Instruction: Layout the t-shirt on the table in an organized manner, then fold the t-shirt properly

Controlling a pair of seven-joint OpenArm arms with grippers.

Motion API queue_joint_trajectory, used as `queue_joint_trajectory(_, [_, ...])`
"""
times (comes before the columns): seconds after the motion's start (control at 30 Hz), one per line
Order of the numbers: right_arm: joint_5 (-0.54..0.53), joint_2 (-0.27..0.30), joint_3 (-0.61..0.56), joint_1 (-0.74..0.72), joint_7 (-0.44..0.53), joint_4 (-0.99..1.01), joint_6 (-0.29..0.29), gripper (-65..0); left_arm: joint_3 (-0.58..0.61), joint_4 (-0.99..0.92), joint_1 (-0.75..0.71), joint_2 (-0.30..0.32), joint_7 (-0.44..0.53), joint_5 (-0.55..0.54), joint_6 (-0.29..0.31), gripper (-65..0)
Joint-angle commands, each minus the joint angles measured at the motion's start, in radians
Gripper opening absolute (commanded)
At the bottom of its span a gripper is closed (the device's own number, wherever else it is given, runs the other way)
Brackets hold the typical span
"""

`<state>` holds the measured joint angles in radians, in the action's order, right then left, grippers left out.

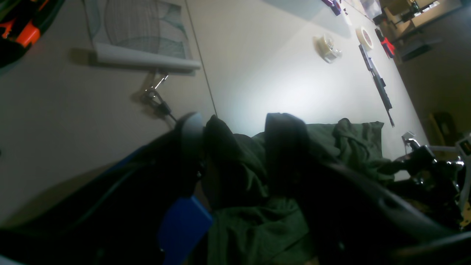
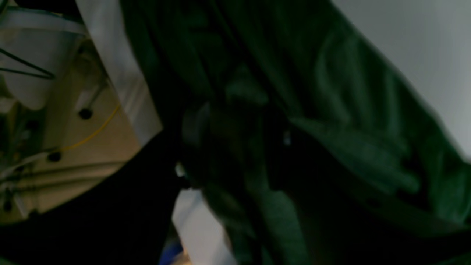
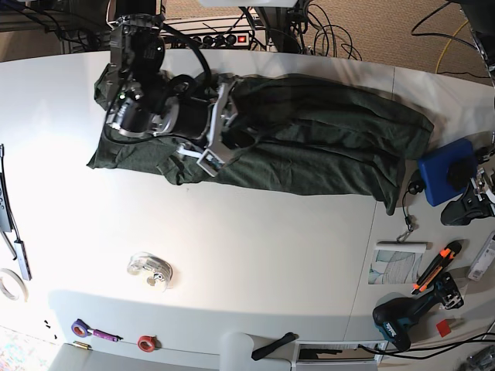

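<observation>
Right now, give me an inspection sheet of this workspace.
Surface: white table, seam between two panels.
Job's things: dark green t-shirt lies rumpled along the table's far side, not folded.
Clutter: tape rolls, drill, orange-handled tool, paper sheet.
Grippers: left pincer open, cloth bunched between its fingers; right pincer down in the shirt, view too dark to judge.
Cables: power strip and leads beyond the far edge.
Surroundings: carpeted floor.
</observation>
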<state>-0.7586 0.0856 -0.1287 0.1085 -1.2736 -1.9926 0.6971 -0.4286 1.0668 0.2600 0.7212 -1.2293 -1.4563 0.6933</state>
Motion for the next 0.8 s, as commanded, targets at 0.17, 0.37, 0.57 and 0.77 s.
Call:
queue_joint_trajectory(0.17, [0.216,0.003,0.013,-0.012,0.229,-0.016,-0.057,-40.9,-0.008,0.015,0.019,0.028,0.018,-0.027,0.005,-36.2])
queue_joint_trajectory(0.37, [0.165,0.003,0.278,-0.011,0.219,-0.014,-0.101,-40.9,-0.008,0.015,0.023,-0.041,0.018,-0.027,0.005,-36.2])
queue_joint_trajectory(0.57, [0.064,0.003,0.583,-0.011,0.203,0.006,-0.091,-40.9,-0.008,0.015,0.024,-0.176,0.109,0.046,0.005,-36.2])
queue_joint_trajectory(0.77, [-0.013,0.003,0.631,-0.017,0.213,0.177,-0.083,-40.9,-0.007,0.015,0.044,-0.246,0.147,0.103,0.005,-36.2])
